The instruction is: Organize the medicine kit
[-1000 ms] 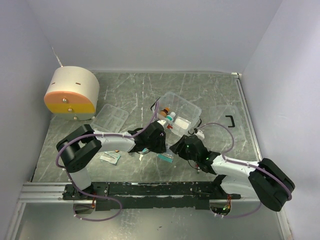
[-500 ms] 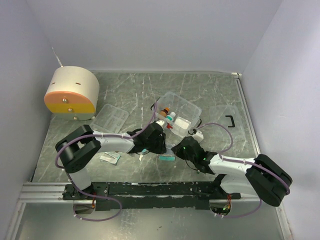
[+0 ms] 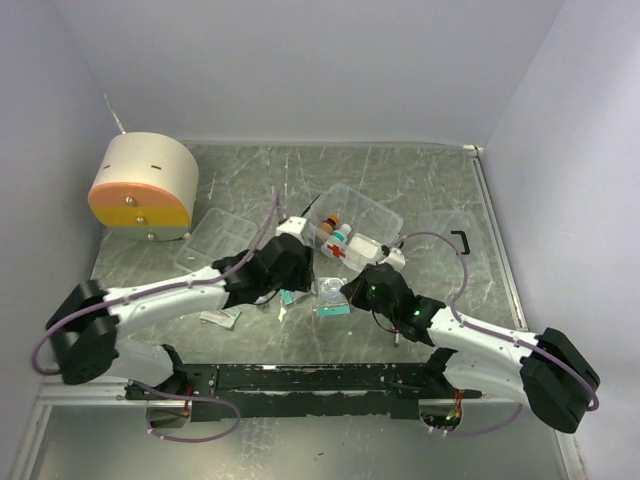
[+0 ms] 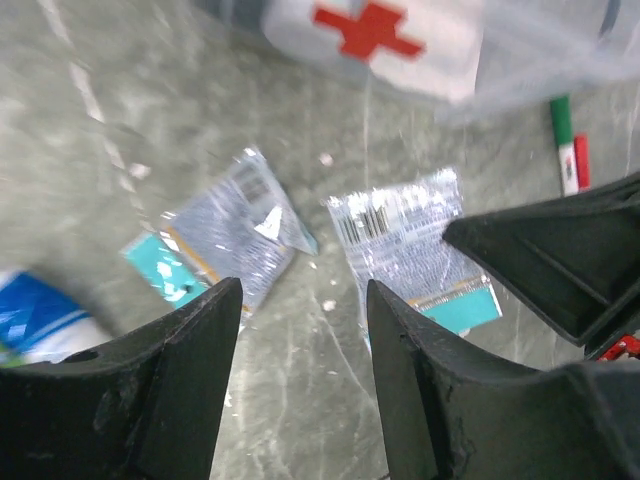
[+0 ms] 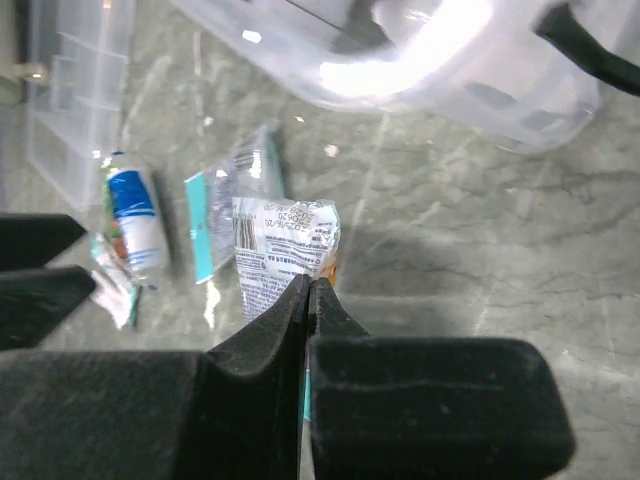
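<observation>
Grey marbled bench (image 3: 420, 190) with pale purple walls round it, and my right claw has hold of a packet.
My right claw (image 5: 308, 285) is pressed together on the right edge of a clear packet (image 5: 283, 245) with a teal strip. The packet is toward the middle of the near edge, just in front of the clear box (image 3: 385, 218) with the red cross label (image 4: 370, 28). I cannot tell whether the pinched packet is off the surface. My left claw (image 4: 300, 295) is spread wide and holds nothing, hanging over a second packet (image 4: 225, 235) just left of the first. A blue-and-white tube (image 5: 135, 225) lies further left. A clear tray (image 3: 218, 235) sits toward the left edge, and a round beige drum (image 3: 145, 185) stands in the far left corner.
</observation>
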